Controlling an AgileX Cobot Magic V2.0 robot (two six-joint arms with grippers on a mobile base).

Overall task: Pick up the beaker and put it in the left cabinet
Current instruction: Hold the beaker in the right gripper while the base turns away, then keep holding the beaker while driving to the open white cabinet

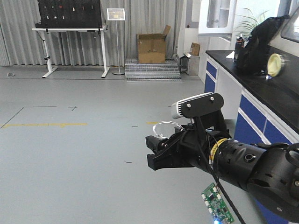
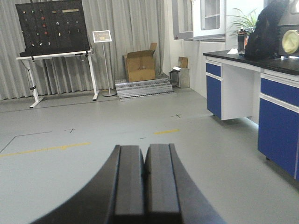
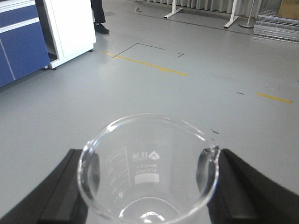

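Observation:
The beaker (image 3: 147, 168) is a small clear glass cup with printed white marks, rim turned toward the right wrist camera. My right gripper (image 3: 148, 186) is shut on the beaker, one black finger (image 3: 65, 186) pressing on each side of its wall. The front view shows the beaker (image 1: 164, 127) held above the grey floor in the right gripper (image 1: 154, 151). My left gripper (image 2: 145, 161) is shut with nothing between its pads and points across the open floor. An open wall cabinet is in view above the counter on the right.
A blue-fronted counter with a black top (image 1: 261, 88) runs along the right, with a black bag (image 1: 261, 44) on it. At the back stand a cardboard box (image 1: 151, 48) on metal steps, a sign stand (image 1: 116, 18) and a pegboard table (image 1: 70, 29). Yellow tape (image 1: 46, 124) marks the floor.

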